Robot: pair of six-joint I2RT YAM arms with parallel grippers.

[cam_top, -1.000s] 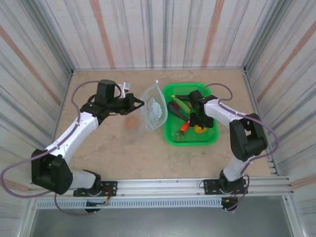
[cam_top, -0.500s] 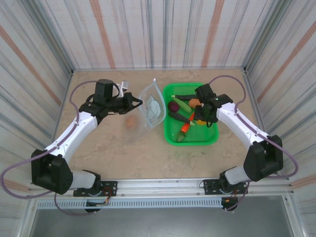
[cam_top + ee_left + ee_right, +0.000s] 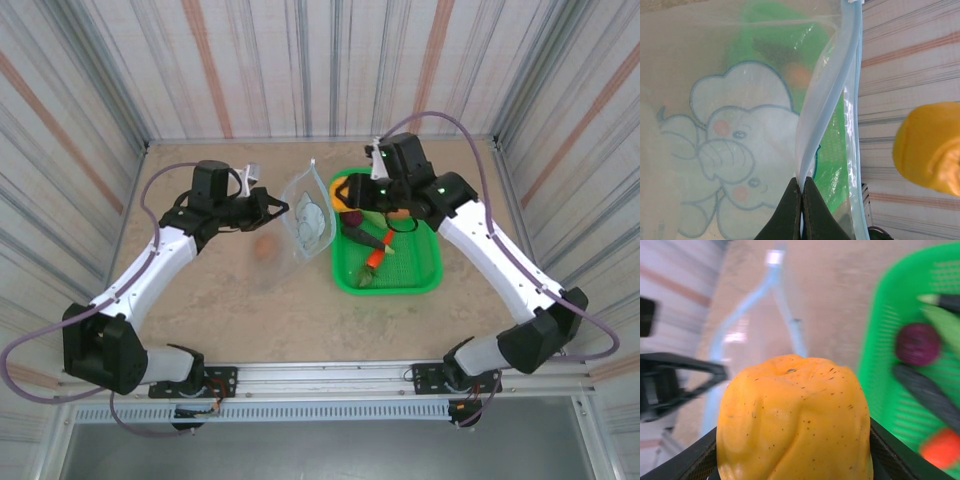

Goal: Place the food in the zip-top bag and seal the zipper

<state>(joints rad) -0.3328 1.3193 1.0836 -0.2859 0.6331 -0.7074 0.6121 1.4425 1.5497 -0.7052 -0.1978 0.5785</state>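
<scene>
Over the left rim of the basket (image 3: 425,278), the right claw (image 3: 354,196) grips a yellow pepper (image 3: 792,420), fingers part spread around it. The left claw (image 3: 801,183) is pinched tight on the zipper (image 3: 832,95) of the bag (image 3: 310,228), which stands just beside the basket; other food (image 3: 372,258) lies inside the basket.

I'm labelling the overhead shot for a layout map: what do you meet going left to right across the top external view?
left gripper → zip-top bag → green basket. The right gripper, holding a yellow toy pepper, overlaps the basket, so it is left out.
</scene>
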